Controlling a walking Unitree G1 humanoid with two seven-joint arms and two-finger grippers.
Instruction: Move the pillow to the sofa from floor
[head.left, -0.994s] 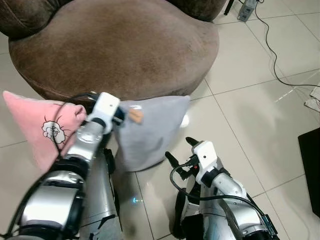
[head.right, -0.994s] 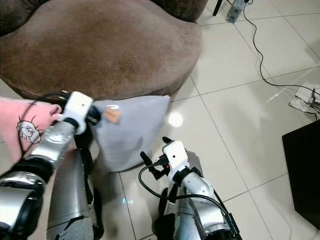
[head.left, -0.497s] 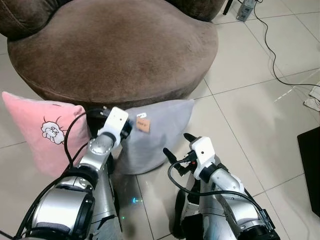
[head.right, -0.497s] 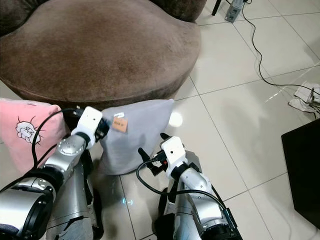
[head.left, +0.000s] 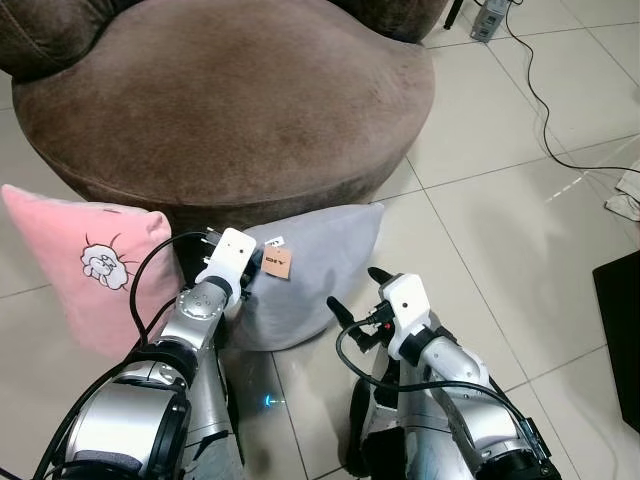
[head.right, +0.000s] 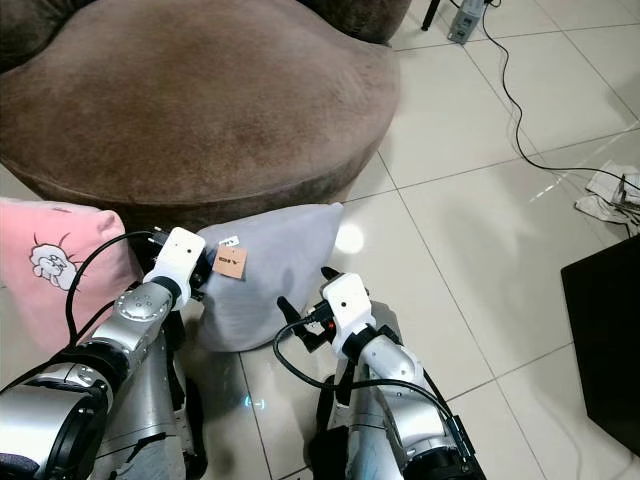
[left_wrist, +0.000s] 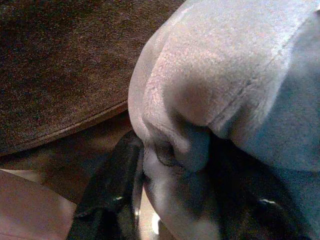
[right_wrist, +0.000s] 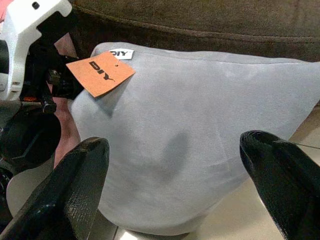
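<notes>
A: What's the biggest thing in front of the robot?

B: A round brown sofa (head.left: 220, 90), taking up the upper left of the tiled floor (head.left: 500, 210).

A: And the pillow?

B: The grey pillow (head.left: 315, 270) is on the floor, propped against the sofa's front base. It has a small white label and an orange tag (right_wrist: 100, 74) at its upper corner. A pink pillow (head.left: 85, 265) with a cartoon print stands just beside it, on the robot's left, also against the sofa base.

A: What are the arms doing?

B: The left gripper (left_wrist: 165, 200) is at the grey pillow's upper corner, beside the tag. In the left wrist view its black fingers (left_wrist: 107, 187) sit either side of a bunched fold of grey fabric, pinching it. The right gripper (right_wrist: 175, 192) is low, just in front of the pillow's face, its two fingers (right_wrist: 80, 185) spread wide apart with the pillow between them, not touching it as far as I can tell.

A: Anything else around?

B: A black cable (head.left: 545, 90) trails over the tiles at the far right, and a dark flat object (head.left: 622, 330) lies at the right edge of the floor.
</notes>
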